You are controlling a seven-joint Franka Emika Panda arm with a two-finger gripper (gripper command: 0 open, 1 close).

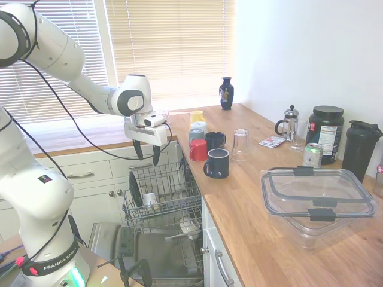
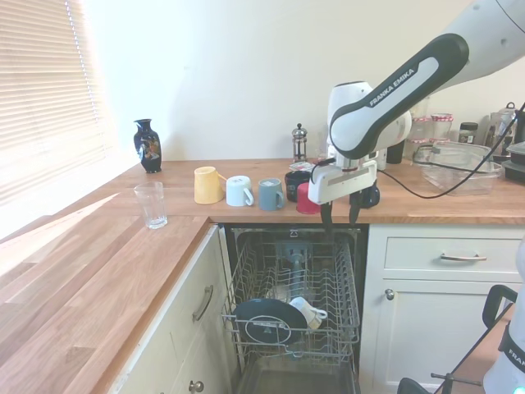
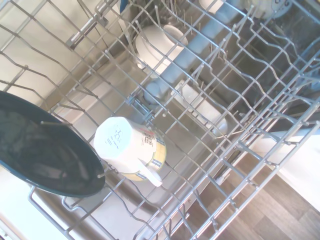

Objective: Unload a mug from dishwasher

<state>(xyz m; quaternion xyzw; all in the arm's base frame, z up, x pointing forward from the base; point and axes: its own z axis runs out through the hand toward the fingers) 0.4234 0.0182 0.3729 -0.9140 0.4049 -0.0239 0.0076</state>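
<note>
Glossy round mug [image 3: 131, 147] leans in wire dishwasher [image 3: 235, 100] rack.

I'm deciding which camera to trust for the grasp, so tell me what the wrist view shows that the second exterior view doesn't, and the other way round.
Only the wrist view shows the mug close up: it lies tilted on the wire rack, base toward the camera with print on it, and white dishes sit on a lower level beneath.

Only the second exterior view shows the gripper, open, hanging above the dishwasher, plus the row of mugs, the glass and the vase on the counter.

Both show the mug beside the dark plate in the pulled-out rack.
</note>
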